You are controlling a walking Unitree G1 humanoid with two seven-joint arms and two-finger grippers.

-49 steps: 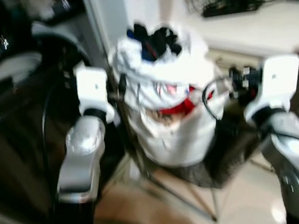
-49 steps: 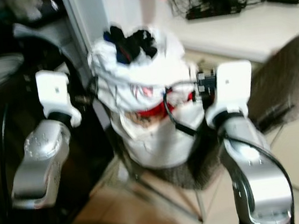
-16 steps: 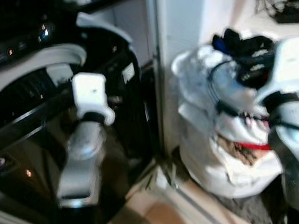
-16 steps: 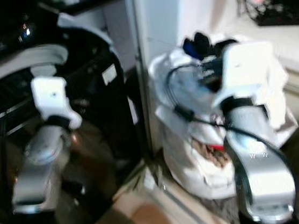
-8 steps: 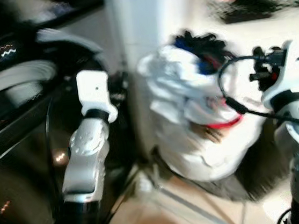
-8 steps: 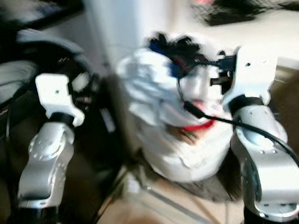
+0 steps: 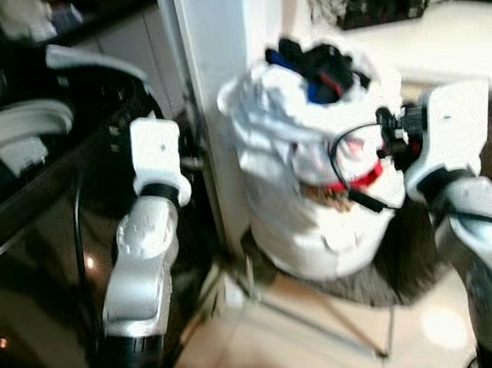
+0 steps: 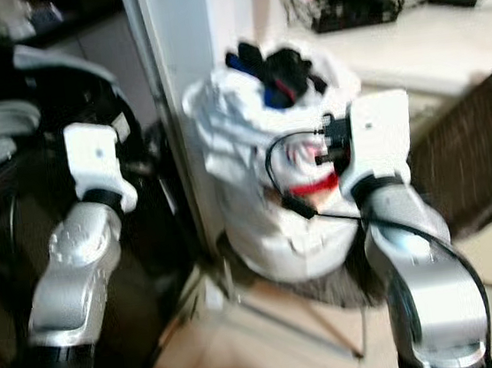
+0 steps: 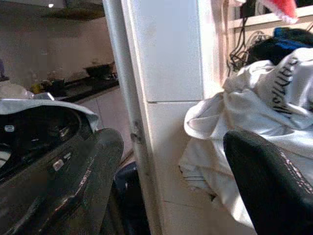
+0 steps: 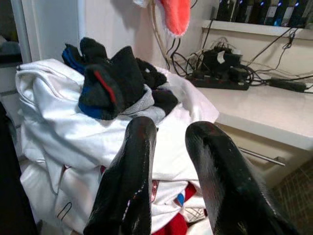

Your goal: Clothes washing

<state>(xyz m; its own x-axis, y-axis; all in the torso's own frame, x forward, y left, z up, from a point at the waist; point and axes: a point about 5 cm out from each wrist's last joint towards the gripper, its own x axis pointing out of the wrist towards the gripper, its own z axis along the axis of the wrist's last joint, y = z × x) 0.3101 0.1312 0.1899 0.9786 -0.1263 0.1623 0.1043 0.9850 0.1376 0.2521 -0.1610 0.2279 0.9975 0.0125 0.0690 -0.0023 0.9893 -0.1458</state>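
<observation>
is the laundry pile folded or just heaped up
Heaped, not folded. The white clothes sit in a crumpled mound on the chair, with dark socks bunched loosely on top.

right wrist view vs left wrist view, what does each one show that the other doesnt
Right wrist view alone: a power strip with tangled cables on the white counter, and the right tool with a narrow gap between its fingers.

Left wrist view alone: the washing machine, the white pillar, and the left tool with its fingers wide apart.

Both: the white clothes, the dark socks on top and the orange thing hanging above.
</observation>
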